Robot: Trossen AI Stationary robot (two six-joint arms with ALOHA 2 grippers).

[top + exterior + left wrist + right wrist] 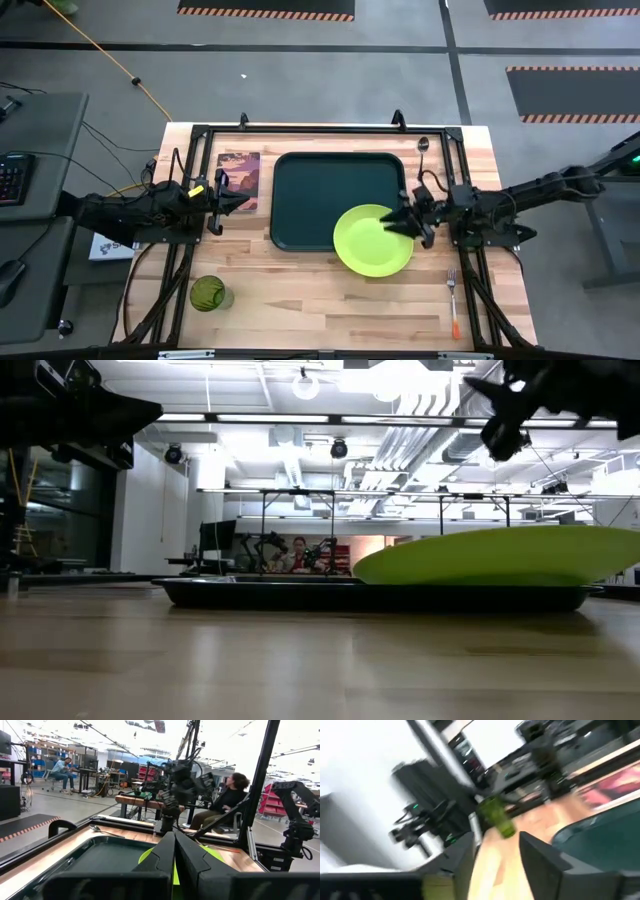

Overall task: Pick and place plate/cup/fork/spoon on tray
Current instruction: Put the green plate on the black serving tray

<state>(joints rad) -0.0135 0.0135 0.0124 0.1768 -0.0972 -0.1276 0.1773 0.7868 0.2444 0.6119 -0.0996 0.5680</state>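
Observation:
The lime-green plate (372, 240) lies tilted across the near right corner of the dark tray (310, 190), one part inside it and one part past its rim; it also shows in the low view (490, 555). My right gripper (403, 222) is open above the plate's right edge, clear of it in the low view (500, 415). My left gripper (240, 200) is shut and empty over the picture card (238, 170), left of the tray. The green cup (208, 293) stands near the near left edge. The orange-handled fork (453, 302) lies near right. The spoon (423, 147) lies far right.
A black frame with posts (190, 190) runs round the work area. The picture card lies beside the tray's left rim. Bare wood shows between the cup and the fork along the near edge. People sit in the room beyond the table (227, 795).

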